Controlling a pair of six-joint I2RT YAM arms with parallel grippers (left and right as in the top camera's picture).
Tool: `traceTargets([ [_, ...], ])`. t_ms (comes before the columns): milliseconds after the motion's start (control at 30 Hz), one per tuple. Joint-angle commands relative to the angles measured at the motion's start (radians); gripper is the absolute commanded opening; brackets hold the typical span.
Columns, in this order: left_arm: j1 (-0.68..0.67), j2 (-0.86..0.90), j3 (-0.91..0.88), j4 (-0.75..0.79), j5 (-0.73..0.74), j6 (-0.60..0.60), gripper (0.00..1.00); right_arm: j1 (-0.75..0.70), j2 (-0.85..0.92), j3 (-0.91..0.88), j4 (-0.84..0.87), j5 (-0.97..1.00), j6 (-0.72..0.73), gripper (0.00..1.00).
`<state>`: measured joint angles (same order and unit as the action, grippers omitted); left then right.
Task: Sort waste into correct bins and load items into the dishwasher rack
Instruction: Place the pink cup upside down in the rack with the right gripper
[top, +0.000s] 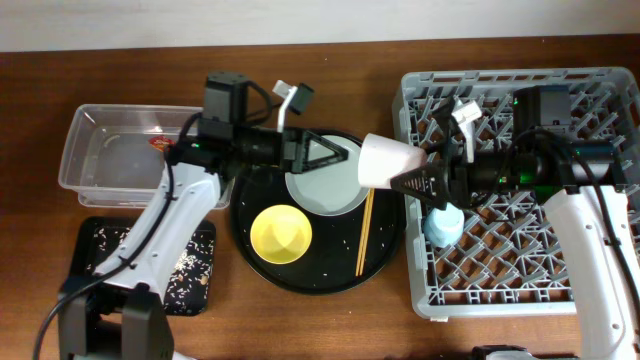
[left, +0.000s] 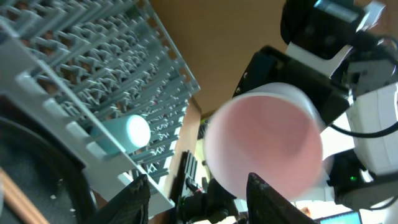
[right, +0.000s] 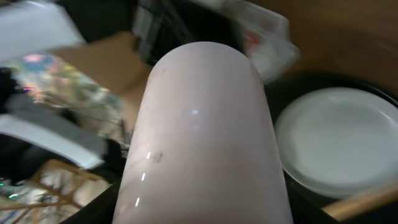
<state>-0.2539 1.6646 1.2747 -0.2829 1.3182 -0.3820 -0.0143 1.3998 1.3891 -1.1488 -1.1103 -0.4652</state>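
over the round black tray (top: 250, 262) the left fingers (top: 335, 153) stand wide apart and empty, with the pink cup (top: 388, 160) just beyond their tips, its mouth toward them. the right fingers (top: 415, 170) clamp that cup on its side in the air, at the rack's (top: 520, 290) left edge.

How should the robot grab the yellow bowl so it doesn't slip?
Probably by its rim, coming straight down from above. The yellow bowl sits upright and open on the round black tray and looks too wide to pinch across, so one finger goes inside and one outside. The edge away from the plate looks freest.
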Motion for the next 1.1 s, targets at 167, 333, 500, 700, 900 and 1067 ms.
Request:
traceTargets([
  [167,0.028,-0.009,0.003,-0.251,-0.337,0.077,0.49,-0.008,-0.006,0.004,0.053,0.59,0.27,0.56],
  [333,0.027,-0.008,0.003,-0.409,-0.569,0.101,0.49,-0.006,-0.004,0.004,0.104,0.848,0.412,0.56],
  [500,0.026,-0.008,0.002,-0.447,-0.628,0.109,0.49,-0.006,0.05,0.004,0.124,0.951,0.443,0.56],
  [700,0.005,-0.008,0.002,-0.449,-0.665,0.115,0.49,-0.006,0.18,0.004,0.143,0.953,0.445,0.56],
  [900,0.005,-0.008,0.002,-0.452,-0.665,0.115,0.49,-0.006,0.24,0.004,0.143,0.939,0.445,0.57],
  [1067,0.005,-0.008,0.002,-0.452,-0.665,0.115,0.49,-0.006,0.241,0.003,0.133,0.939,0.444,0.62],
])
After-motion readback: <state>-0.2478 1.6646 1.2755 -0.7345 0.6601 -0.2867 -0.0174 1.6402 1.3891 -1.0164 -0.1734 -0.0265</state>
